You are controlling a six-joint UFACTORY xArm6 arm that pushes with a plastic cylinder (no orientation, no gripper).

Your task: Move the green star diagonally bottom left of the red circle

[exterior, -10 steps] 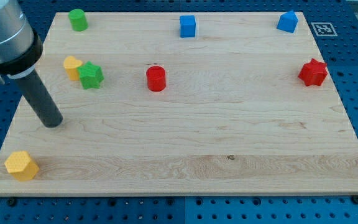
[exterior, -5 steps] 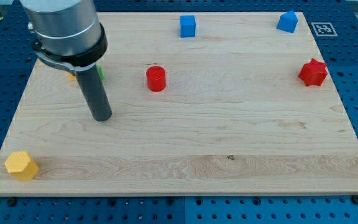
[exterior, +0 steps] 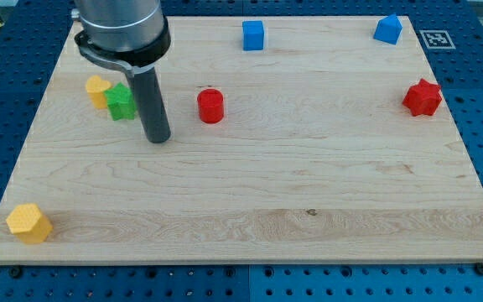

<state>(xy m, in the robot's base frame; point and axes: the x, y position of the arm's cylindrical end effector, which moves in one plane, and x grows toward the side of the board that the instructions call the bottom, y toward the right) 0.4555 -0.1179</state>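
**Between star and circle: my tip on the bench**

On the bench [exterior: 250, 193], a pale wooden board over a blue pegboard, my tip [exterior: 158, 138] rests at about nine o'clock from the board's middle. It sits between the green star [exterior: 122, 101] and the red circle [exterior: 210, 106], slightly lower in the view than both. The star lies at about ten o'clock from my tip, just beside the rod, whose dark shaft covers the star's right edge; whether they touch I cannot tell. The red circle stands at about two o'clock from my tip, near but clearly apart.

Fingers: the arm has none, only the straight dark rod under its grey collar, so nothing is held and nothing opens or closes.

A yellow block [exterior: 98, 88], shape unclear, sits right against the green star at the star's ten o'clock. Seen from the red circle, the green star is at nine o'clock, roughly level with it and well apart.

Other blocks keep to the edges. A blue cube [exterior: 253, 35] sits at twelve o'clock near the far edge, a second blue block [exterior: 387, 29] at two o'clock in the far corner. A red star [exterior: 422, 97] lies at two o'clock by the right edge, and a yellow hexagon-like block [exterior: 28, 223] at eight o'clock in the near left corner
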